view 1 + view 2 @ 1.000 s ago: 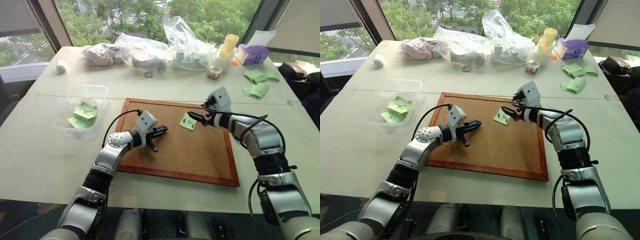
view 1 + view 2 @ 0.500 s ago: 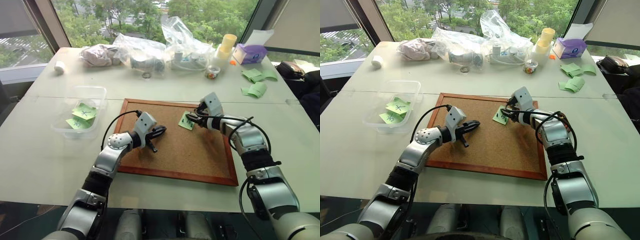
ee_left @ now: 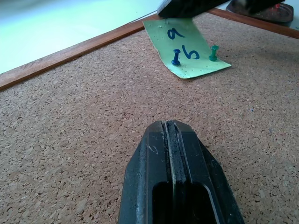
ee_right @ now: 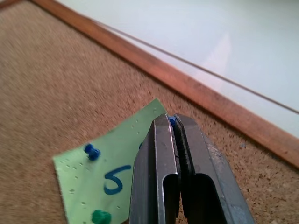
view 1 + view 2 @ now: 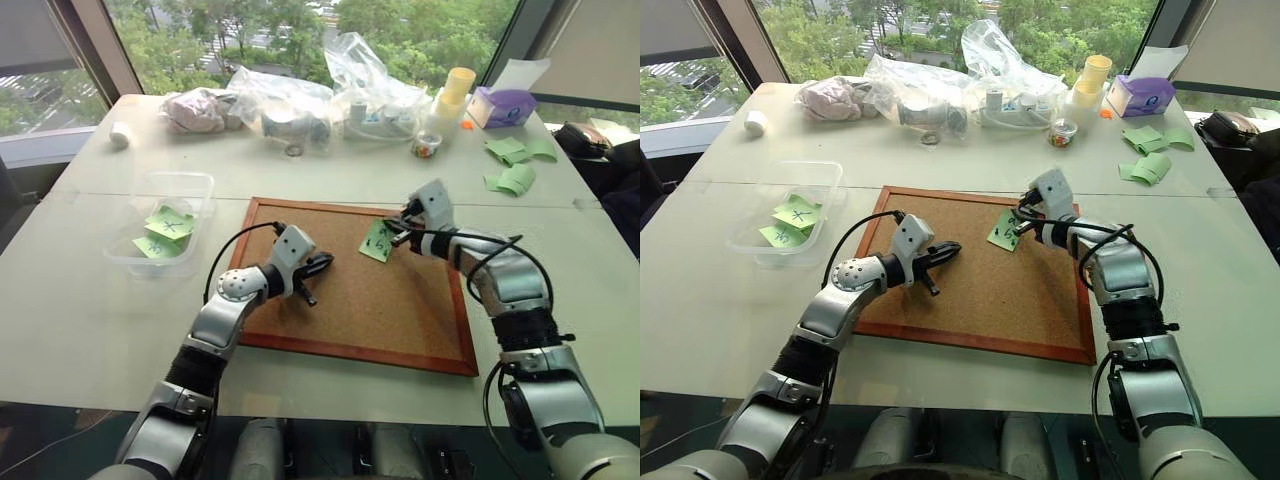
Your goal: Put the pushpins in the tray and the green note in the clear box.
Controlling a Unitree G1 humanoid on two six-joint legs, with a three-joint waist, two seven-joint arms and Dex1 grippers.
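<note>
Corkboard (image 5: 350,300): rough, brown, wood-framed, mid frame.
Green note (image 5: 378,241): thin square paper, pinned there.
Right fingers (image 4: 174,122): open before, now pinched on a blue pushpin (image 4: 172,120).
Left fingers (image 3: 171,135): shut, empty.

Rough, grainy cork on the corkboard (image 5: 350,300), framed in smooth reddish wood; matt paper green note (image 3: 184,49); glossy plastic pushpins (image 3: 176,56); smooth, pale tabletop (image 5: 100,310).

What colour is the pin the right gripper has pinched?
Blue: a blue pin head peeks between the right gripper fingertips, clearest in the right wrist view.
</note>
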